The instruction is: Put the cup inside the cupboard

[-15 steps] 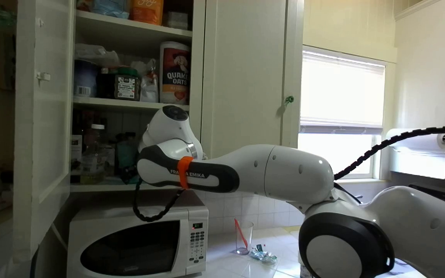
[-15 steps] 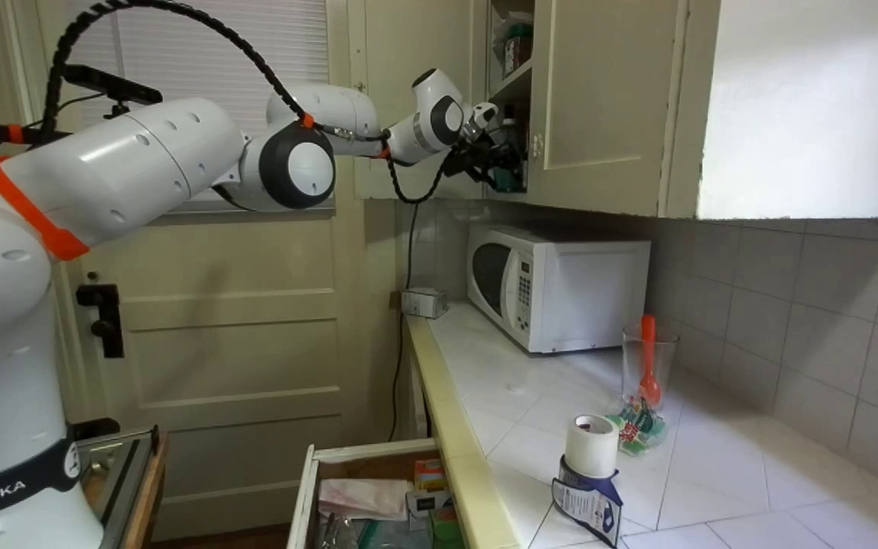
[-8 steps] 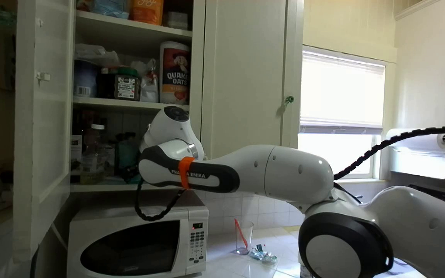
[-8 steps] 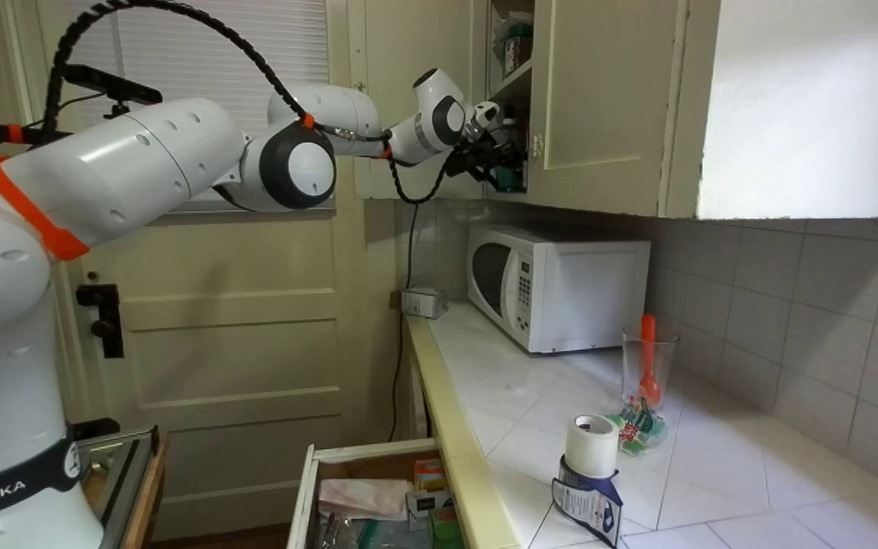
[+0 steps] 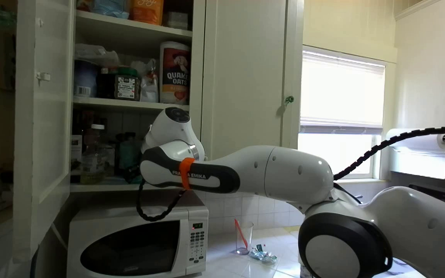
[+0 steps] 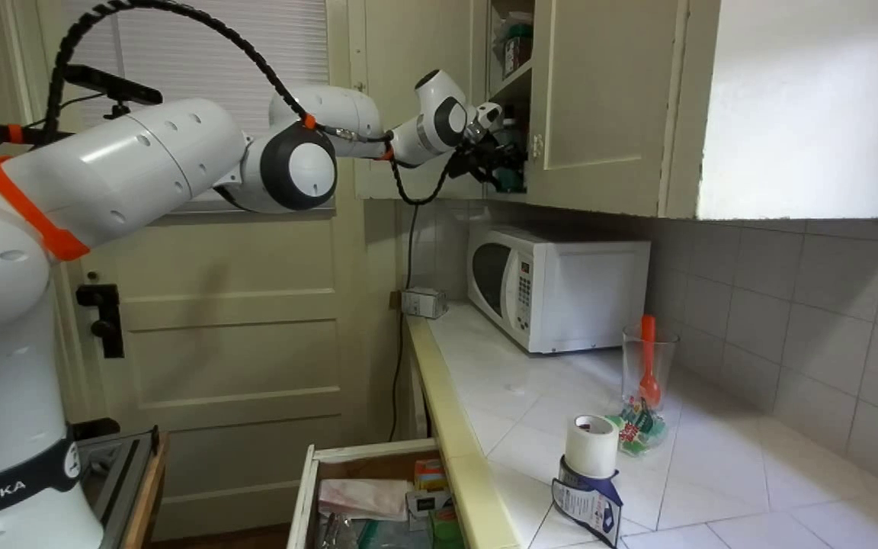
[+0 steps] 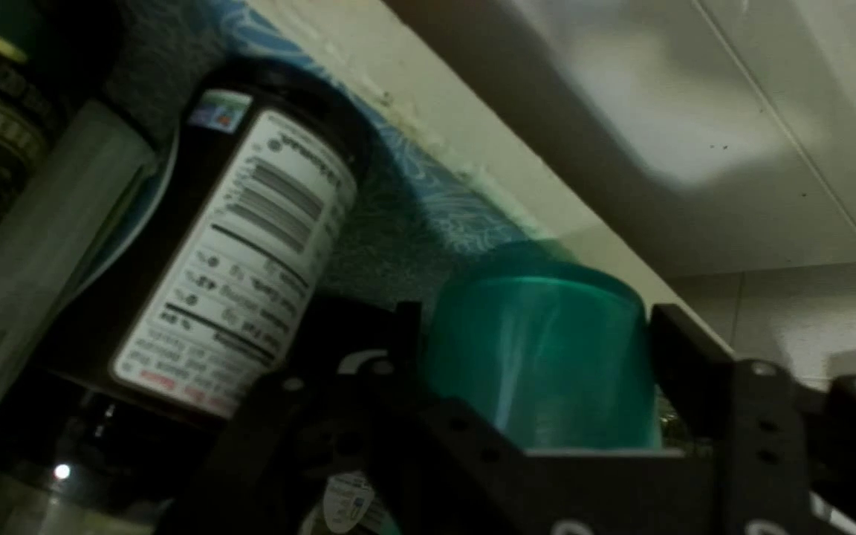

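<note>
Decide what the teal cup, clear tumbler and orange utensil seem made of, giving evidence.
Teal cup: probably plastic, smooth and glossy; translucent-looking, with pale streaks.
Orange utensil: perhaps smooth plastic; evenly coloured, no metallic glint.
Clear tumbler: smooth glass or clear plastic; the utensil shows through.

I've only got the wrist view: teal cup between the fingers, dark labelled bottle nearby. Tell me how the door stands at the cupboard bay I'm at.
Observer: It's swung open. In an exterior view, the door stands out from the cupboard, at the left of the picture.
Operator: Good. Now name something stored one level higher.
Observer: An oats canister. It stands upright on the shelf above, at the right end as that same exterior view shows it.
</note>
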Tool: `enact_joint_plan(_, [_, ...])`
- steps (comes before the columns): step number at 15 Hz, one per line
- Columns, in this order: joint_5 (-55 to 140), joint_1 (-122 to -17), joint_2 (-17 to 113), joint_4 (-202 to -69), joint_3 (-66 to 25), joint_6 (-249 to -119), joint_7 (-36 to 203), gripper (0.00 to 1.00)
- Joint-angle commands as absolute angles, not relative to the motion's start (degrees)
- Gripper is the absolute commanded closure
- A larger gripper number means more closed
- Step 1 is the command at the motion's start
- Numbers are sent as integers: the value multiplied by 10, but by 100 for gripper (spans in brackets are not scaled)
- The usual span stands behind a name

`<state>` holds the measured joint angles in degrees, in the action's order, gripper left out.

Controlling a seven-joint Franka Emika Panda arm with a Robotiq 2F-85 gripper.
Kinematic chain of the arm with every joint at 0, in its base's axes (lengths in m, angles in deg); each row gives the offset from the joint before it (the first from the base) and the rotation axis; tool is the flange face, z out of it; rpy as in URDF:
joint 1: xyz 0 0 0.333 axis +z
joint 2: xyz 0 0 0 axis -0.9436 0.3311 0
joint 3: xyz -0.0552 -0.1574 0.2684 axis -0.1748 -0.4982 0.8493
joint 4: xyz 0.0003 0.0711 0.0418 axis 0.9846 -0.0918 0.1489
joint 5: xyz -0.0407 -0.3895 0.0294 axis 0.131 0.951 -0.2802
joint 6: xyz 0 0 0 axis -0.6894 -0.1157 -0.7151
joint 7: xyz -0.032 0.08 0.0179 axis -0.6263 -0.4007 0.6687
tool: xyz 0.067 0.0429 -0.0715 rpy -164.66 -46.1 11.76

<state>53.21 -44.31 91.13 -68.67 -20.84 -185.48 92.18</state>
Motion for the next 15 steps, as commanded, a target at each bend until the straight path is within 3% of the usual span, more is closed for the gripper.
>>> enact_joint_plan(1, [533, -442, 919, -683, -210, -1863, 909, 49])
enact_joint_plan(15, [539, -432, 931, -681, -230, -1933, 848, 49])
